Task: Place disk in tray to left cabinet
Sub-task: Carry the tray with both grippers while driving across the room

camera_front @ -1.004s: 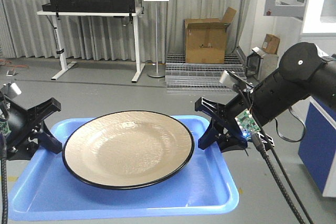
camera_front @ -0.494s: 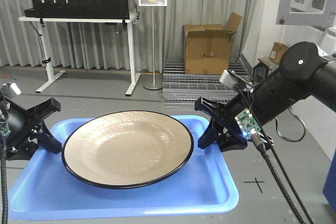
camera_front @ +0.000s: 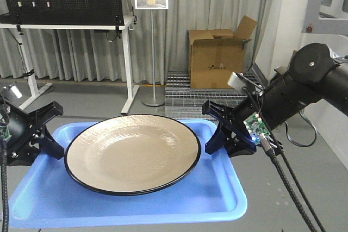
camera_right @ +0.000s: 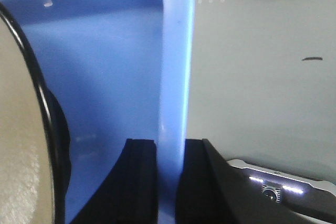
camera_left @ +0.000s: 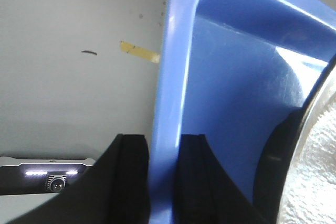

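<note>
1. The left claw [camera_left: 163,178] is clamped on the left short rim of the tray [camera_front: 209,195]. One black finger [camera_left: 131,179] sits outside the rim and the other inside.
2. The right claw [camera_right: 168,182] grips the opposite short rim the same way, with a finger [camera_right: 140,182] on the tray's inner side and its mate outside.
3. In the front view the left claw [camera_front: 53,130] reaches in from the left edge, and little of its arm shows. The right claw [camera_front: 213,129] is at the end of a thick, rounded black arm that slopes down from the right. A green circuit board and a braided cable are exposed at its wrist.
4. The tray is smooth, bright blue plastic. It is rectangular with rounded corners and a low raised rim, and it hangs between the two claws.
5. The plate [camera_front: 133,153] lies in the tray, nearly filling its width. It is round, shallow and glossy tan, faintly rippled, with a thin black rim.
6. Behind are a matte grey floor [camera_front: 179,99], an open cardboard box [camera_front: 217,52] and pleated grey curtains [camera_front: 185,4].
</note>
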Controlling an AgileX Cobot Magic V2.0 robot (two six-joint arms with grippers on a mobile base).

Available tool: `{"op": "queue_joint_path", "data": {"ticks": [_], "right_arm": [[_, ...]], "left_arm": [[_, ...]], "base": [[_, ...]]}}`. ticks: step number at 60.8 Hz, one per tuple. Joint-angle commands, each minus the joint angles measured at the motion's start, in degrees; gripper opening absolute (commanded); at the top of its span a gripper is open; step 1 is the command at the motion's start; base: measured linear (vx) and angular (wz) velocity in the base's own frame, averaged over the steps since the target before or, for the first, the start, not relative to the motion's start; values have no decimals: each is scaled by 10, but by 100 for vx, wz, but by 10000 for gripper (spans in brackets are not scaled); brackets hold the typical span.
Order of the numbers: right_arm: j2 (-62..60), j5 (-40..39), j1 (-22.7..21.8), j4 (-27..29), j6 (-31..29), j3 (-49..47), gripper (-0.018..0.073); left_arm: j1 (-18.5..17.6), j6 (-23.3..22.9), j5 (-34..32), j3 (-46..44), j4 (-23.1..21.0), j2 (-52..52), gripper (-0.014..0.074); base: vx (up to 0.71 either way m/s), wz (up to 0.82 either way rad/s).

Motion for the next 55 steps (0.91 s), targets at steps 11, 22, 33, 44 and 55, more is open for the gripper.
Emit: {"op": "queue_joint_path", "data": {"ticks": [11,22,33,44,55], "right_arm": [[-35,12,12,87,-8,-21,-4],[-35,12,12,87,-8,-21,-4],[-35,12,12,87,-8,-21,-4],[-35,12,12,87,-8,-21,-4],[-35,12,12,87,-8,-21,-4]], "left_arm": [[-10,-6,-13,-21,-92,-28,-1],[-10,-6,-13,-21,-92,-28,-1],[-10,-6,-13,-21,-93,-28,-1],[-10,-6,-13,-21,-93,-28,-1],[-10,-6,-13,-21,-93,-28,-1]], "base": [[64,2],[64,1],[63,0],[62,-4],[60,-7]]}}
